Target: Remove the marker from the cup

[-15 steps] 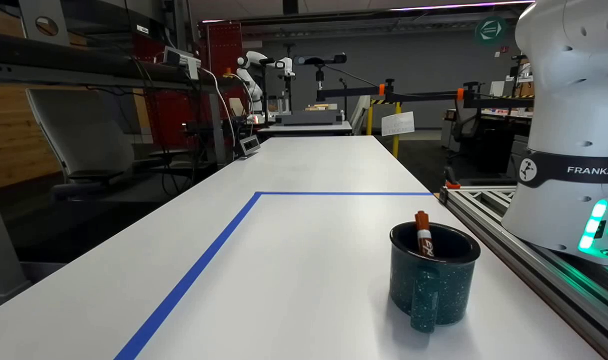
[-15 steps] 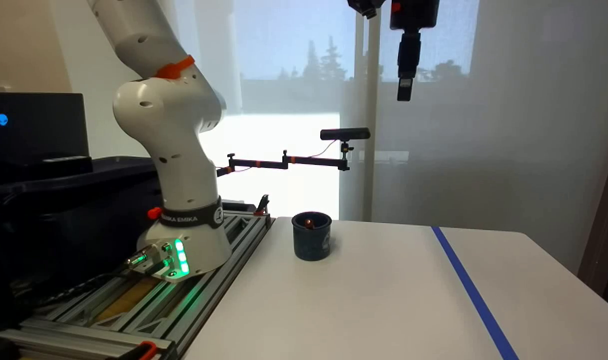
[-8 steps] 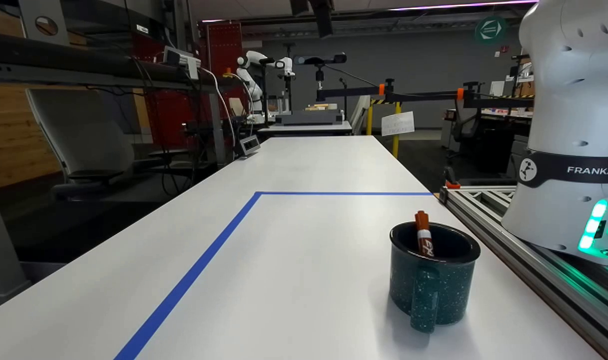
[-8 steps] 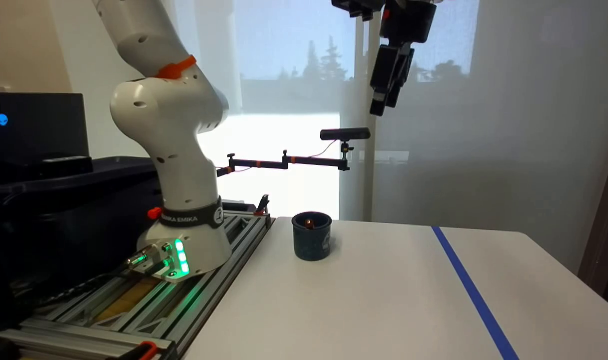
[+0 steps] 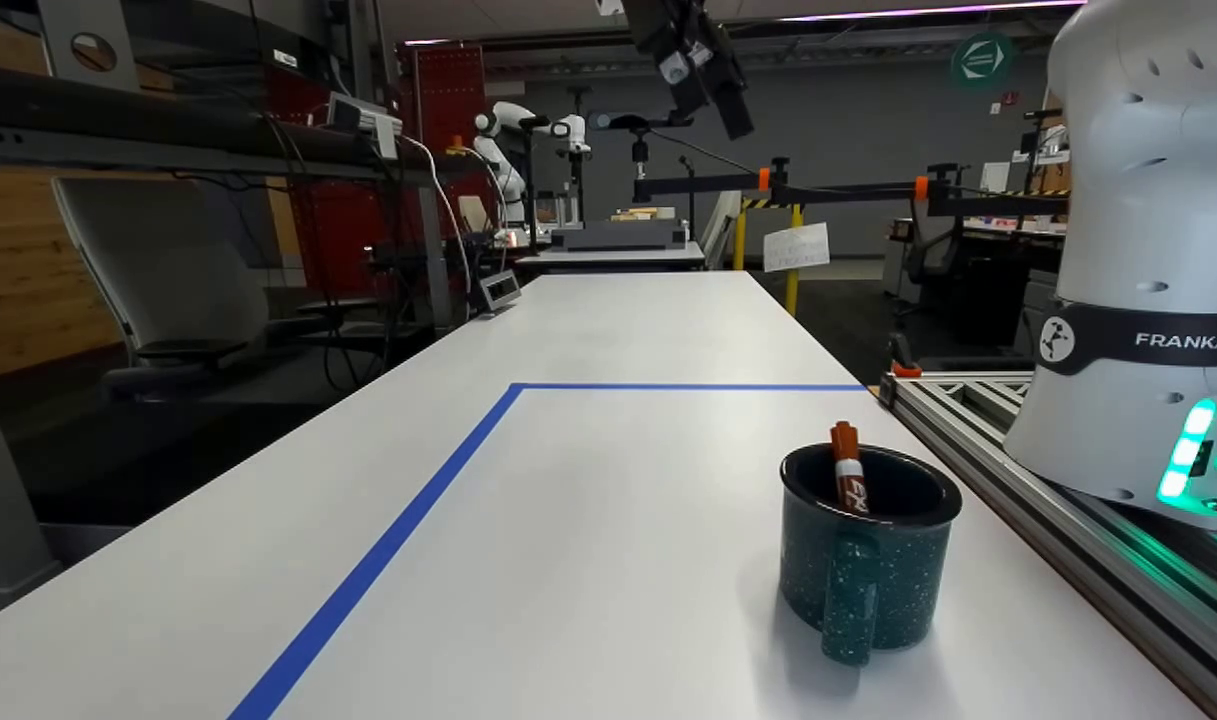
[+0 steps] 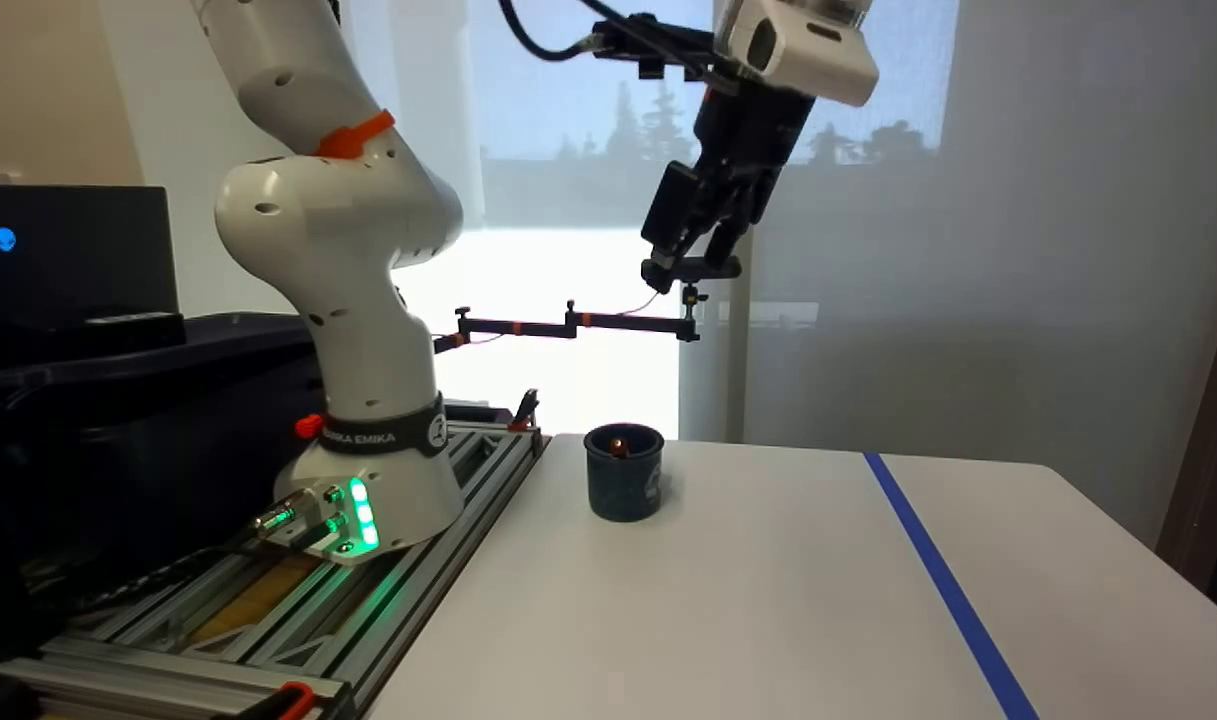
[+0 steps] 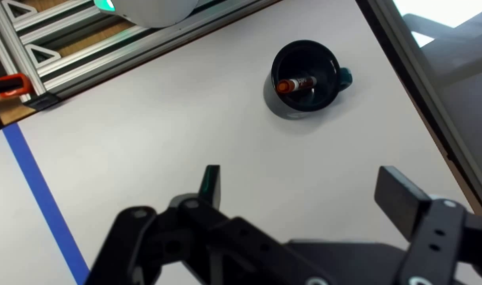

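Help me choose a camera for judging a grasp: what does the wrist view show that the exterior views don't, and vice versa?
Only the wrist view: the lower part of the marker inside the cup, which the cup's wall hides in both exterior views.

Only the exterior views: the robot arm above its base, a camera on a jointed bar, and the fingers seen from outside, hanging higher than the cup.

All share: the cup, the marker tilted in it, the fingers, the white table and the blue tape.

A robotics lab: Franka arm (image 6: 340,235), camera boom (image 5: 848,192), seemingly another robot (image 5: 511,180) beyond.
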Controlling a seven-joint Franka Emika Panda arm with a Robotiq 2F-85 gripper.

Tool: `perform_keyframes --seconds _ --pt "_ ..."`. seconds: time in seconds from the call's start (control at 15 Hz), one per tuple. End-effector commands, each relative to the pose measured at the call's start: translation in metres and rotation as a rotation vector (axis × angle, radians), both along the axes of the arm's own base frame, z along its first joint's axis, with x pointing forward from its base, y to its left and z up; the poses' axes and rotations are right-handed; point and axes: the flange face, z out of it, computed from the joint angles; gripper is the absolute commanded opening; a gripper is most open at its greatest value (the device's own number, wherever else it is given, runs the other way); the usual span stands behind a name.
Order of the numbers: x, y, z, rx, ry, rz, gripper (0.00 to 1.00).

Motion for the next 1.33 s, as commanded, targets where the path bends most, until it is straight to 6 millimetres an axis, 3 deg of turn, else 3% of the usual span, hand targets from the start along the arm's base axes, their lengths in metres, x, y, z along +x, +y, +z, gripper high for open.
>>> perform_keyframes --seconds 0.0,0.47,0.53,0.73,0.8,1.13,1.27 --pt "-0.031 0.001 -0.026 0.068 -0.023 -0.059 1.0" --pt "-0.081 0.004 -0.084 0.099 -0.122 -0.106 1.0" --pt "-0.06 -0.005 -0.071 0.113 -0.121 -0.11 1.0" --pt "-0.068 -0.001 -0.069 0.16 -0.119 -0.079 1.0" --pt "-0.063 -0.004 -0.077 0.117 -0.101 -0.097 1.0" --pt "-0.055 -0.001 -0.079 0.085 -0.124 -0.07 1.0" --pt "-0.047 -0.002 -0.094 0.085 -0.124 -0.114 1.0"
